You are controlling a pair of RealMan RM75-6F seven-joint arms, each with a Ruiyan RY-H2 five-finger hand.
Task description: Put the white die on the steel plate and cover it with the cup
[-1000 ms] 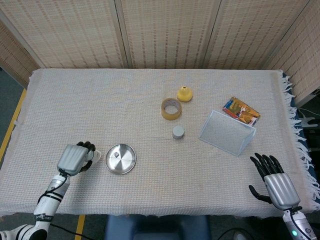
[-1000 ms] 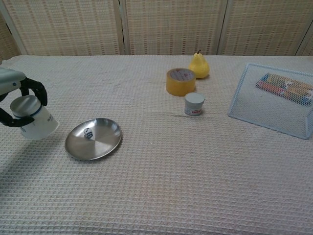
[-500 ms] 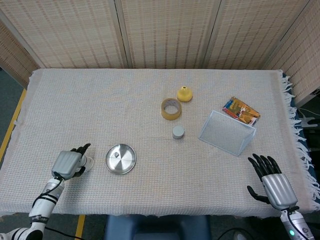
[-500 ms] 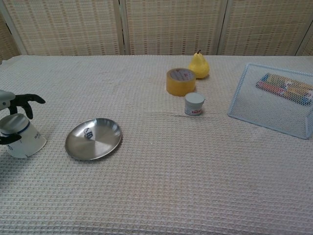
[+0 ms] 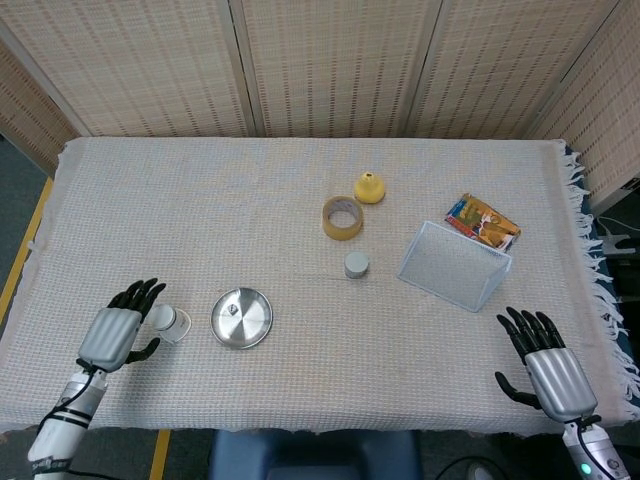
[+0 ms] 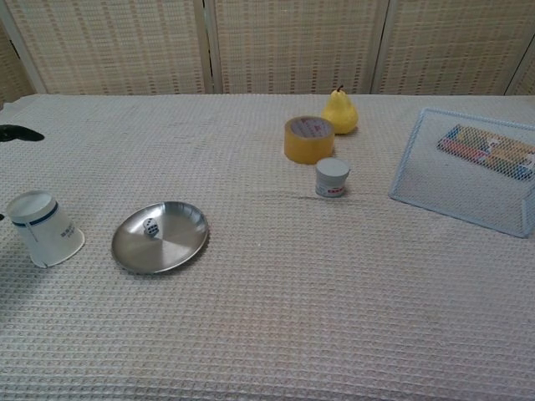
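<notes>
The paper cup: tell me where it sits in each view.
Head view: paper cup lower left, between the left hand and the steel plate.
Chest view: cup at far left, upside down, tilted.
Shared landmark: the plate, just right of it.

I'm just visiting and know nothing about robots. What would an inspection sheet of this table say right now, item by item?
Surface: table covered with a pale waffle-weave cloth, fringed at one edge.
Job's things: white die lies on the steel plate; cup stands upside down on the cloth beside the plate, covering nothing.
Clutter: tape roll, yellow pear, small jar, wire basket, colourful packet behind the basket.
Hands: left hand beside the cup with fingers spread, holding nothing; right hand open near the table's front edge.
Cables: grey cable beyond the fringed edge.
Surroundings: woven screen panels behind the table.
</notes>
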